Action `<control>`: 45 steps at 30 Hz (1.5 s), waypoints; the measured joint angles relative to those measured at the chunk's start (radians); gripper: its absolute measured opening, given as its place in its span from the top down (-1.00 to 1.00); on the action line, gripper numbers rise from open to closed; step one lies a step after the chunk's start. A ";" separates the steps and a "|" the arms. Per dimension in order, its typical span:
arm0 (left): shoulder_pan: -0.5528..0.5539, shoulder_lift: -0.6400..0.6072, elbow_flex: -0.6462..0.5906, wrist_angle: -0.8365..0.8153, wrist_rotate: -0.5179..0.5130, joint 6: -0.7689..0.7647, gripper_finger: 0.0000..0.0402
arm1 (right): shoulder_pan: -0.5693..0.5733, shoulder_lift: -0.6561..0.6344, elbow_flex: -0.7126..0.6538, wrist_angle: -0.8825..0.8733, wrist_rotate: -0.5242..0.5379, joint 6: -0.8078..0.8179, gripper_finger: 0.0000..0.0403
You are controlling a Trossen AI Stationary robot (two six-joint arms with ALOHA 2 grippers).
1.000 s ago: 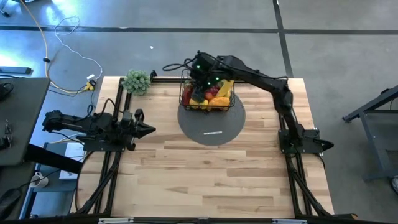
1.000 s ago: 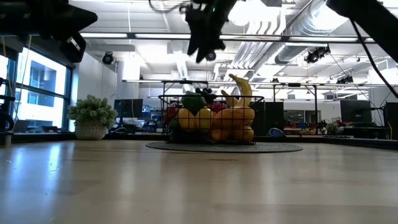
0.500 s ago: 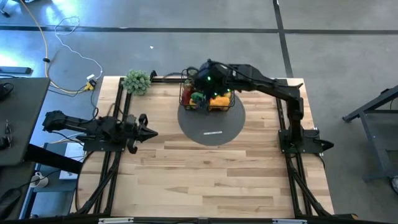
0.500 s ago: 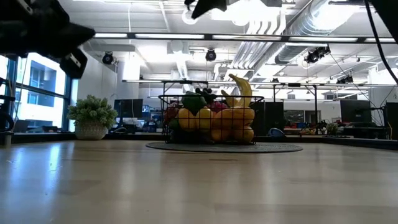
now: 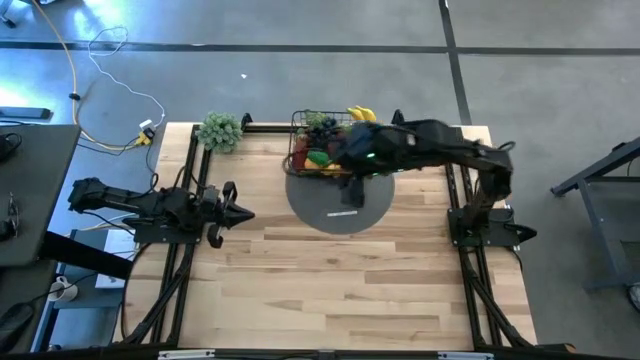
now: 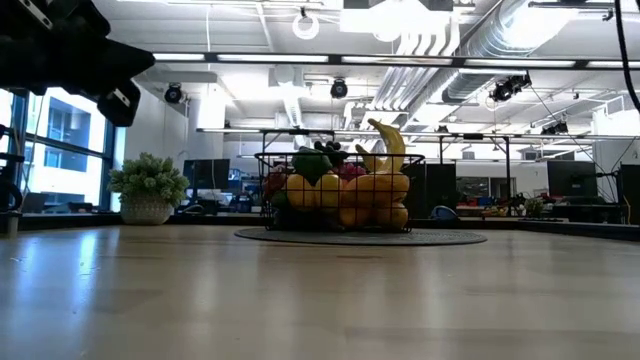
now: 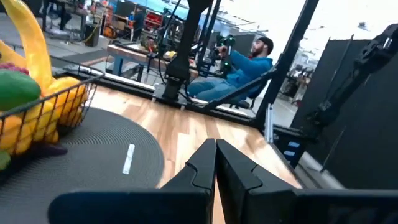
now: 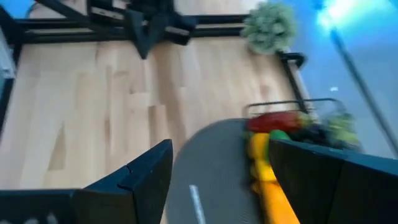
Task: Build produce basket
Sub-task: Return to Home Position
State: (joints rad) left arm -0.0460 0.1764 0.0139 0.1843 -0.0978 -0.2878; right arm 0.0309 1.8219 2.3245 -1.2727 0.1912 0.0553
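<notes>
Black wire-mesh basket [image 5: 295, 148] upright on far half of round grey mat [image 5: 330, 205], by middle of bench's far edge. Packed, produce [image 6: 345, 200] heaped above rim. Banana [image 6: 388, 140] tops pile toward right, curving up. Yellow and orange round fruit [image 6: 300, 192] pressed against near wall. Green piece [image 6: 312, 165] and dark grapes [image 5: 320, 124] on top, left side. Red piece [image 5: 300, 157] at left wall. My left wrist view: purple bit [image 7: 46, 149] low at basket's base, inside or outside can't tell.

You see a grey concrete floor [image 5: 300, 25] around the wooden table [image 5: 330, 290], a bright window [image 6: 60, 135], strip lights [image 6: 250, 58] and ducts [image 6: 490, 35] overhead.
</notes>
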 joint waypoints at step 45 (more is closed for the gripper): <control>0.000 0.000 0.000 -0.008 -0.029 0.003 1.00 | -0.083 -1.592 -2.018 0.906 0.057 0.202 -0.22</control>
State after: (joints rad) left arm -0.0460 0.1764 0.0139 0.1761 -0.1265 -0.2848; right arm -0.0517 0.2297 0.3066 -0.3667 0.2484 0.2575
